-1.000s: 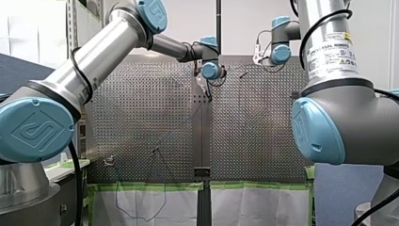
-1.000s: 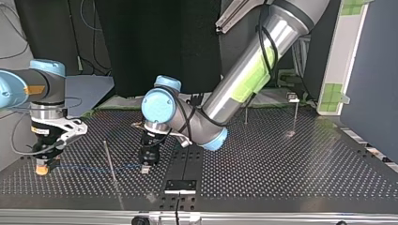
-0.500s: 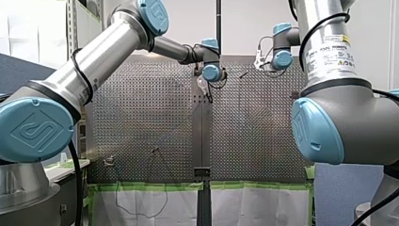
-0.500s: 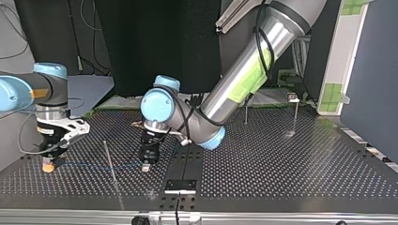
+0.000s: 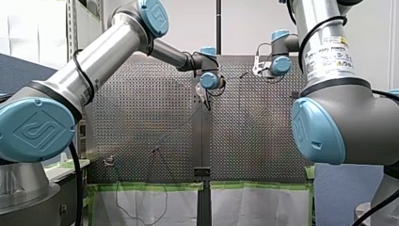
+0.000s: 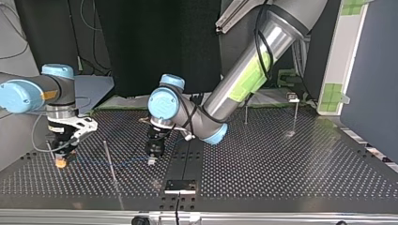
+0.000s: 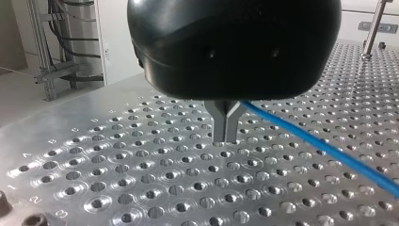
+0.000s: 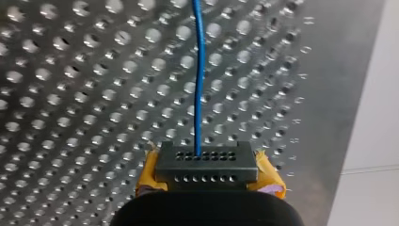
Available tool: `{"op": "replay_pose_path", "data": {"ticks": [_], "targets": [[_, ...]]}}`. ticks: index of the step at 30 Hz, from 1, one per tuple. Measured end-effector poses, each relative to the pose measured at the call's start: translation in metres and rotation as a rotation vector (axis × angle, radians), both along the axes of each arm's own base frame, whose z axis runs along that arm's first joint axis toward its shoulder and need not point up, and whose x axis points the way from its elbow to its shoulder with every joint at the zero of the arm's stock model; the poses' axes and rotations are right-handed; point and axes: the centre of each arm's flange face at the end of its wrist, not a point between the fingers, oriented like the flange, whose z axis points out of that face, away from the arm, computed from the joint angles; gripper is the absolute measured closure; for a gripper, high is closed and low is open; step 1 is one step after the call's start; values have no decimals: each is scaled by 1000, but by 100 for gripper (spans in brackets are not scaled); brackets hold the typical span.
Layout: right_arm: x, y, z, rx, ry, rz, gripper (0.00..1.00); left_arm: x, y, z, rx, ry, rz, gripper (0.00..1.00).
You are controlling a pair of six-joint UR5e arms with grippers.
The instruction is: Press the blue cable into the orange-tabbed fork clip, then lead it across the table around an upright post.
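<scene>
Am pinching blue cable (image 7: 324, 150) tight in my L gripper (image 7: 227, 136) & my R gripper (image 8: 207, 162); shd be running it taut, low round upright post (image 6: 108, 154).

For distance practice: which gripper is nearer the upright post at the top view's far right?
Left. My left gripper is mid-table, nearer the post; my right gripper is beyond it.
</scene>
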Motion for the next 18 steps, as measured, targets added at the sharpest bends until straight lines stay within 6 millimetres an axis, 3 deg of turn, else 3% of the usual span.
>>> {"op": "replay_pose_path", "data": {"ticks": [2, 3, 4, 5, 6, 7, 8, 10, 11, 12, 14, 15, 18], "targets": [[0, 1, -5, 9, 2, 2, 100, 0, 0, 0, 2, 0, 1, 100], [0, 1, -7, 14, 3, 2, 100, 0, 0, 0, 4, 0, 3, 82], [0, 2, -10, 20, 4, 2, 100, 0, 1, 0, 6, 0, 5, 73], [0, 2, -12, 24, 4, 1, 100, 0, 1, -1, 11, 0, 8, 73], [0, 3, -15, 28, 5, 1, 100, 0, 1, -1, 14, 0, 10, 63], [0, 4, -17, 33, 6, 1, 100, 0, 2, -1, 17, 1, 11, 47], [0, 4, -19, 36, 6, 1, 100, 0, 2, -1, 21, 2, 12, 47], [0, 5, -22, 42, 8, 1, 100, 0, 2, -2, 26, 6, 13, 18], [0, 5, -24, 45, 8, 2, 100, -1, 2, -2, 30, 10, 13, 18], [0, 6, -25, 48, 9, 2, 100, -1, 2, -2, 32, 12, 14, 8], [1, 7, -28, 53, 10, 4, 100, -1, 3, -3, 37, 18, 14, 8], [1, 7, -29, 55, 11, 4, 100, -2, 3, -3, 39, 20, 15, 0], [2, 9, -34, 64, 13, 4, 100, -2, 4, -5, 47, 31, 22, 0]]}}
